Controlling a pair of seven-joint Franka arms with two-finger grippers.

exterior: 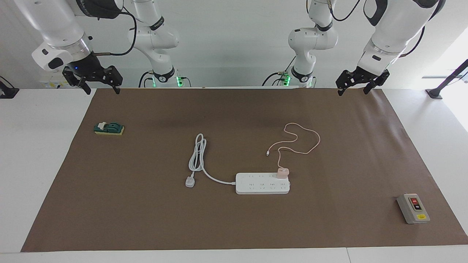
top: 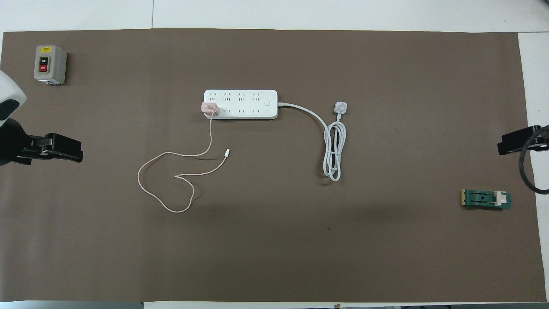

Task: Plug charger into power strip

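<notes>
Left claw [exterior: 354,88]: mine, raised over the mat, midway between front and back, at my left arm's end, jaws spread, empty.
Right claw [exterior: 99,86]: mine, raised over the middle of the mat's edge at my right arm's end, jaws spread, nothing in them.
Charger [exterior: 282,172]: pale pink cube, seated upright on the power strip at the end toward my left arm, in the row of sockets nearer to me.
Charger cable [exterior: 306,138]: thin pink line running from the cube toward me, looping loosely on the mat, its free tip lying near the loop.
Power strip [exterior: 262,183]: long white bar lying flat mid-mat, well apart from both my claws.
Strip cord [exterior: 198,157]: thick, white, leaving the strip's end toward my right arm, folded into a long bundle.
White plug [exterior: 189,181]: lying on the mat just beside the bundle, not in any socket.
Grey switch box [exterior: 413,208]: red and black buttons, at my left arm's end, farther from me than the strip.
Green block [exterior: 109,128]: at my right arm's end, nearer to me than the strip.
Counter [exterior: 40,146]: white, covered by a brown mat [exterior: 234,223].
</notes>
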